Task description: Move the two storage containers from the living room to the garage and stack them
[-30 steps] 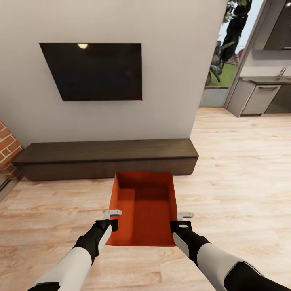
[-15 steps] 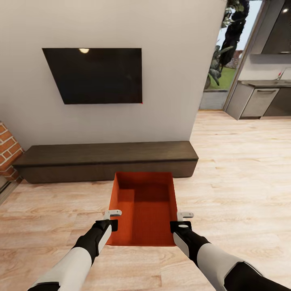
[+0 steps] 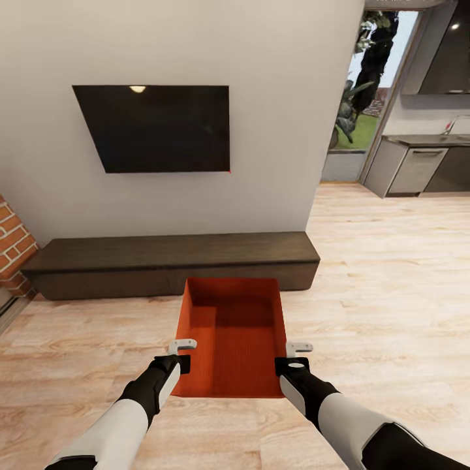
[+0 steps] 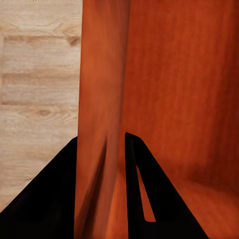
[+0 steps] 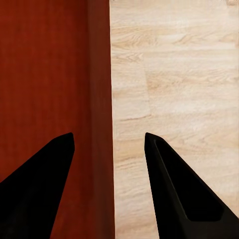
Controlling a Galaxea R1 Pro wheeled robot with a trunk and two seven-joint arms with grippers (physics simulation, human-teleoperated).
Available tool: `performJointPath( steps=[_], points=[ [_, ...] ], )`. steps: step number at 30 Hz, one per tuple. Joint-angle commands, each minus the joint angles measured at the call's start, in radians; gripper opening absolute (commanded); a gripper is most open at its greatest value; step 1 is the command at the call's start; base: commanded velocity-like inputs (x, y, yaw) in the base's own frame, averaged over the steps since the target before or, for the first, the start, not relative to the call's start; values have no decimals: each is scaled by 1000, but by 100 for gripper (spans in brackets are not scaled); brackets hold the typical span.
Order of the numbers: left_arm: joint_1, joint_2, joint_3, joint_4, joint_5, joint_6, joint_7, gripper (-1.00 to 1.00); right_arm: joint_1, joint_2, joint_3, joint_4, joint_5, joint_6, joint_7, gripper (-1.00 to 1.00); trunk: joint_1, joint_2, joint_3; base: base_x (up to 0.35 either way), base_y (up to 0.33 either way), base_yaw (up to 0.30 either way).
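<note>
One orange-red storage container [image 3: 230, 336] hangs between my two arms in the head view, above the light wood-plank floor of the living room. My left gripper [image 3: 182, 352] is shut on its left wall; in the left wrist view the dark fingers [image 4: 144, 199] pinch that wall [image 4: 102, 99] from both sides. On the right wall sits my right gripper [image 3: 295, 356]. The right wrist view shows its fingers [image 5: 179, 189] straddling the wall [image 5: 99, 99] with floor visible in the gap, so it is open.
A low dark wood console [image 3: 170, 261] runs along the white wall just beyond the container, under a black TV [image 3: 156, 127]. A brick fireplace [image 3: 12, 248] is at the left. Wood floor stretches right toward a kitchen counter [image 3: 424, 163] and a glass door [image 3: 356, 111].
The whole head view has shifted: TV and console sit slightly lower and farther, so the camera moved. Container and grippers keep the same place in the picture.
</note>
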Motion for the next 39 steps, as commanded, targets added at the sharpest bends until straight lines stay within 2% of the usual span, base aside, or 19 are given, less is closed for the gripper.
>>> performJointPath(
  steps=[1,39],
  points=[
    [0,0,12,0,-30,11,6,-100,-1,-1,-18,-35,12,1,-1,-100,1,-2,-1,0,0,0],
    [0,0,12,1,-30,12,6,-100,-2,-1,-18,-35,12,1,-1,-100,1,-2,56,0,0,0]
  ],
)
